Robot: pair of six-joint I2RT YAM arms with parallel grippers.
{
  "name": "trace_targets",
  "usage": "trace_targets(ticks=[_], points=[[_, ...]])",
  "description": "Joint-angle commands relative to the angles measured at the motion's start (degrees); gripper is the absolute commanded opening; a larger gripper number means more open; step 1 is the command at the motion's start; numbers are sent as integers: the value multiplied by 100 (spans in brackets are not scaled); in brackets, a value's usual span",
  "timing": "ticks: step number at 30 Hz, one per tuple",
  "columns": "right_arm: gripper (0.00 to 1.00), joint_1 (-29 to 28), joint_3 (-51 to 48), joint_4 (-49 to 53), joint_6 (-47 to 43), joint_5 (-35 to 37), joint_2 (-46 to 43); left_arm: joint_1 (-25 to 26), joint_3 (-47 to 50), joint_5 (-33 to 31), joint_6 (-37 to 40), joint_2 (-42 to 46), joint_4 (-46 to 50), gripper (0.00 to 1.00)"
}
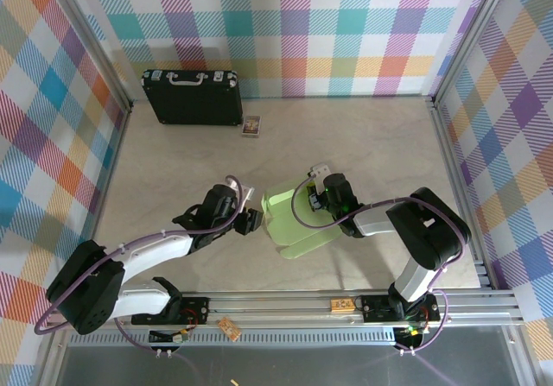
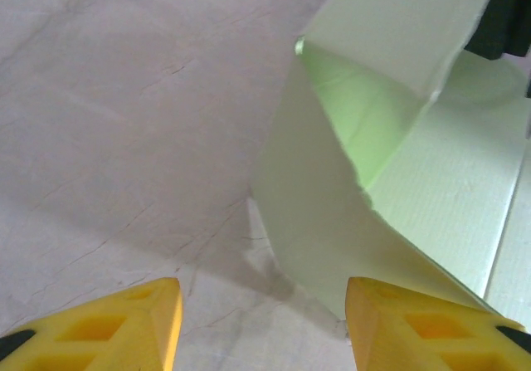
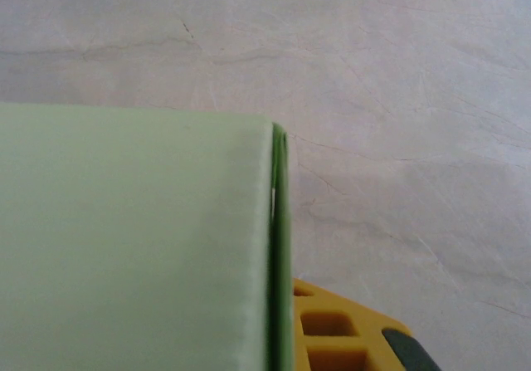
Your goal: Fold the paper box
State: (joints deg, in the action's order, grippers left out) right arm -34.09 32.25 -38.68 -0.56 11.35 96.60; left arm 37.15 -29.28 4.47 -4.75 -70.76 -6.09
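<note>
A: Entry one, the left claw (image 2: 261, 331). How is it standing?

B: It is standing released. Its two yellow fingers (image 2: 124, 325) are spreading apart with bare table (image 2: 124, 122) between them, and it is gripping nothing.

A: And the paper box (image 2: 332, 213) relative to it?

B: It is sitting just ahead of that claw, over toward its right-hand finger. The nearest corner is lying just beside that fingertip. Whether the two are touching, I cannot tell.

A: Entry two, the right claw (image 1: 314, 203)?

B: It is clenching on the paper box. In the right wrist view a thin green wall is running up between the fingers. One yellow finger (image 3: 336, 334) is pressing against its outer side, and the other is hiding behind the card.

A: Where is the box lying overall?

B: On the table, between the two claws. It is sitting to the right of the left one and to the left of the right one, which is pinching its far right part.

A: Orientation and long axis?

B: It is sitting half folded. A creased panel is standing upright on the left claw's side, and a flat panel is lying on the table beyond it, toward the right claw. From above the outline is looking nearly as wide as deep and slightly skewed, so I am leaving the long axis undecided.

A: Farther items?

B: Well beyond both claws, a small picture card (image 1: 251, 126) is lying near the back wall. Just to its left, a black briefcase (image 1: 192, 97) with a silver handle is sitting against that wall.
</note>
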Motion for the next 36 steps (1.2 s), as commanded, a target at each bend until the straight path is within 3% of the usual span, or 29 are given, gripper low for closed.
trace_targets(ticks=[1,10,16,26,36], points=[[1,9,-32,167,-111,-2,-19,86,-13,264,271,-75,-244,55],[1,16,-4,202,-113,-27,-11,84,-374,415,107,-206,51,56],[1,12,33,211,-128,-46,5,89,-517,-307,-332,26,536,59],[1,8,119,432,-169,-124,61,87,-840,-132,-465,-267,464,59],[1,7,141,471,-182,-151,70,89,-553,227,-410,-611,-238,59]])
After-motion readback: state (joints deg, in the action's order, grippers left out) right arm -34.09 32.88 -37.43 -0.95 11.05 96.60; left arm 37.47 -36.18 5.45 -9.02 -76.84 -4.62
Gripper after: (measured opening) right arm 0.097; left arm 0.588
